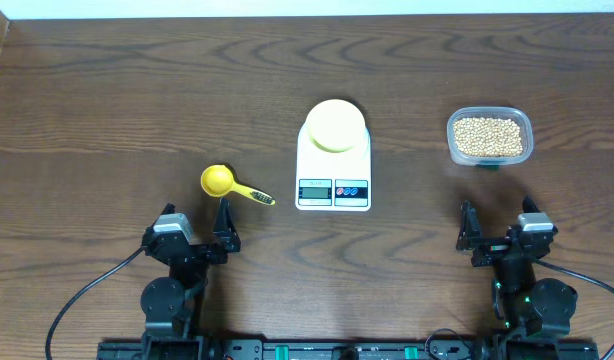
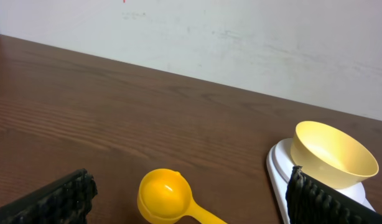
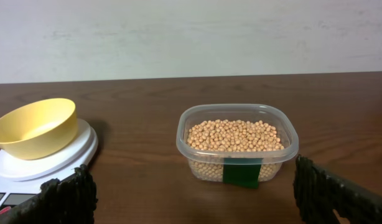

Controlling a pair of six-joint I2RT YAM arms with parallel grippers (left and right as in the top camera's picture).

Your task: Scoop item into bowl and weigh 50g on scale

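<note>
A pale-yellow bowl (image 1: 334,125) (image 2: 331,154) (image 3: 36,127) rests on the round platform of the white scale (image 1: 333,172) (image 2: 277,177) (image 3: 51,158) at the table's middle. Tan beans (image 1: 487,136) (image 3: 234,135) fill a clear plastic tub (image 1: 490,137) (image 3: 237,141) to the right of the scale. A bright yellow scoop (image 1: 230,183) (image 2: 169,198) lies empty left of the scale, handle pointing right. My left gripper (image 1: 197,220) (image 2: 191,208) stands open just in front of the scoop. Open too, my right gripper (image 1: 497,225) (image 3: 194,199) sits near the front edge, short of the tub, holding nothing.
The dark wooden table (image 1: 137,90) runs back to a white wall (image 2: 241,37). Both arm bases sit at the front edge, with cables trailing from them. A green label (image 3: 241,173) marks the tub's front.
</note>
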